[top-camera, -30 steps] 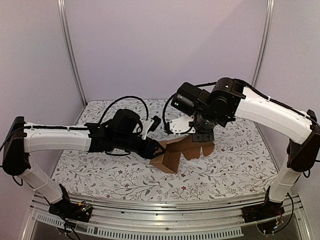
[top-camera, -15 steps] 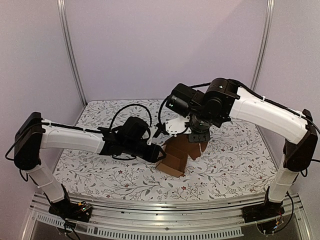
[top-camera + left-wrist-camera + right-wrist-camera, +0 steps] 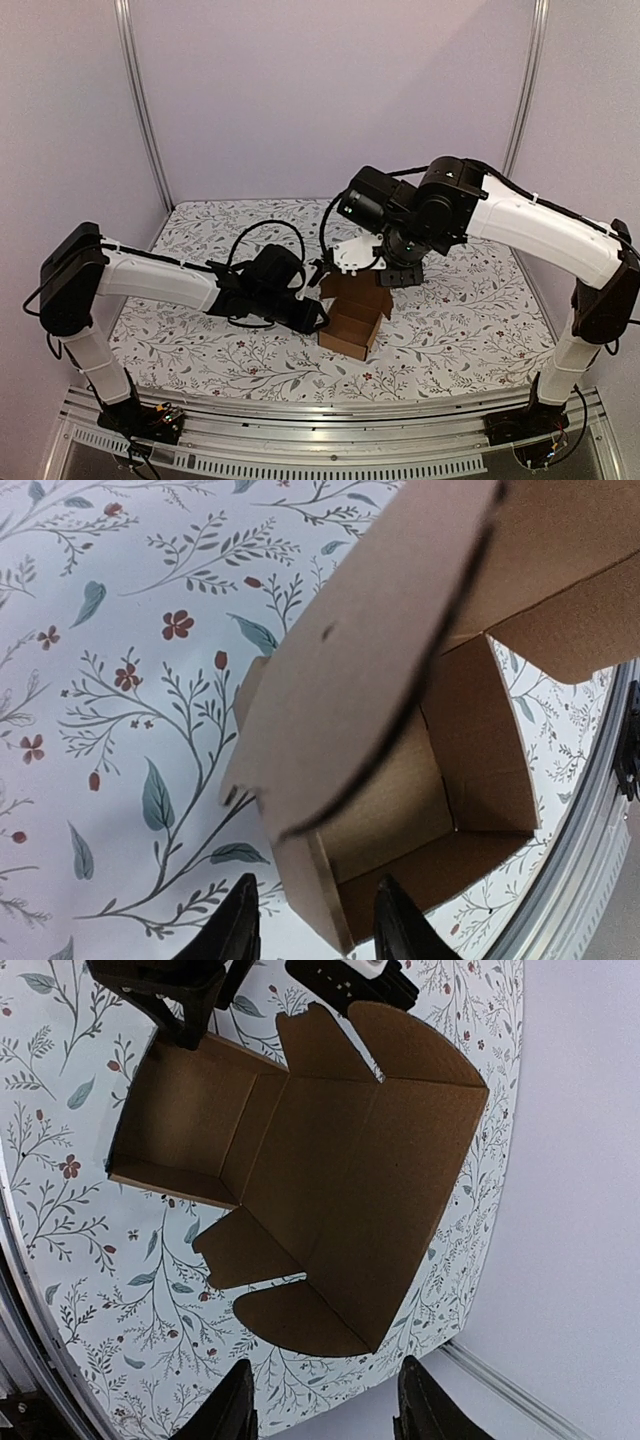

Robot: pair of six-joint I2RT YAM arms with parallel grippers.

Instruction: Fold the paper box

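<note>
The paper box point(image 3: 352, 322) is brown cardboard, half formed, and stands on the floral cloth with its tray part open upward and its lid and rounded side flaps spread toward the back. My left gripper point(image 3: 318, 312) is low at the tray's left near corner. In the left wrist view its jaws point(image 3: 317, 930) are open and straddle the box point(image 3: 400, 780) wall edge without pinching it. My right gripper point(image 3: 388, 278) hovers above the lid's back edge. In the right wrist view it point(image 3: 328, 1408) is open and empty above the box point(image 3: 330, 1150).
The floral tablecloth point(image 3: 200, 340) covers the table. An aluminium rail point(image 3: 320, 410) runs along the front edge. Frame posts point(image 3: 140, 100) and lavender walls close in the back and sides. The left arm's cable point(image 3: 250, 235) loops behind its wrist.
The left arm has moved lower toward the box. The box has gone from tilted to standing on its base with the tray open upward. The right gripper has shifted slightly.
</note>
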